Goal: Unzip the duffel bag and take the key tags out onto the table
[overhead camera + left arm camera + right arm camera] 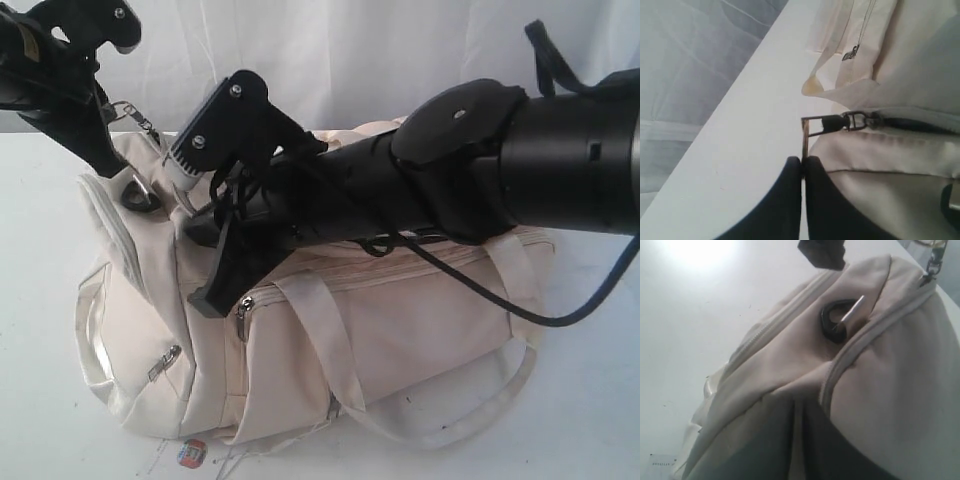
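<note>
At upper left, the left gripper (120, 172) pinches the zip pull (812, 127); the right gripper (797, 430) pinches the duffel bag (400, 330). Zip looks open, no key tags out.

Cream duffel bag (400, 330) (rumpled, bulging) lies on white table (40, 420).

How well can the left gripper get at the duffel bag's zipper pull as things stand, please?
Probably yes: the left gripper looks shut on the metal zipper pull at one end of the duffel bag, nothing intervening.
</note>
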{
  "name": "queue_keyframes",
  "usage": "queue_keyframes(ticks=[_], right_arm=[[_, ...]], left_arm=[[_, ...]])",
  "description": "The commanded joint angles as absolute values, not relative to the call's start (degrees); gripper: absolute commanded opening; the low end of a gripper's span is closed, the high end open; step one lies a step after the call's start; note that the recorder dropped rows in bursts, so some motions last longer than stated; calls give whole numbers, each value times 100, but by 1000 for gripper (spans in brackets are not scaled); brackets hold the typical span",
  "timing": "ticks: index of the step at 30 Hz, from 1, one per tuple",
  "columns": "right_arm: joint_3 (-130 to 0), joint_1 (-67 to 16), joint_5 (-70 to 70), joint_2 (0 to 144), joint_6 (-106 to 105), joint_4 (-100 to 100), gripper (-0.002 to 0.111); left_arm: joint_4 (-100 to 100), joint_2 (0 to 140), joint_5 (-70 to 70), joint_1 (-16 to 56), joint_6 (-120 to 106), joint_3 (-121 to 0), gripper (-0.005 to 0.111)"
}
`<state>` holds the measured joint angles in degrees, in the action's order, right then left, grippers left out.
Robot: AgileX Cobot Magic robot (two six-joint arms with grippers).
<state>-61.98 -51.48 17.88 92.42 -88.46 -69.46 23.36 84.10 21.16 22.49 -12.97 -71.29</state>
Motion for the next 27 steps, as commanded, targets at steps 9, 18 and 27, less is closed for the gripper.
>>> queue_keyframes(ticks=[9,18,27], right_arm=[[-6194,-5162,1347,8939,-9266,-6878,61],[-6216,-5162,764,9492,-8678,-6903,14],[-6083,-5162,1302,9331,-8678,-6843,0]], left_arm=[[984,8368,2424,2202,-2437,-7139,0],[347,8368,2306,2191,-3331,-7139,0],[432,8932,1422,1803,-3309,-7139,0]])
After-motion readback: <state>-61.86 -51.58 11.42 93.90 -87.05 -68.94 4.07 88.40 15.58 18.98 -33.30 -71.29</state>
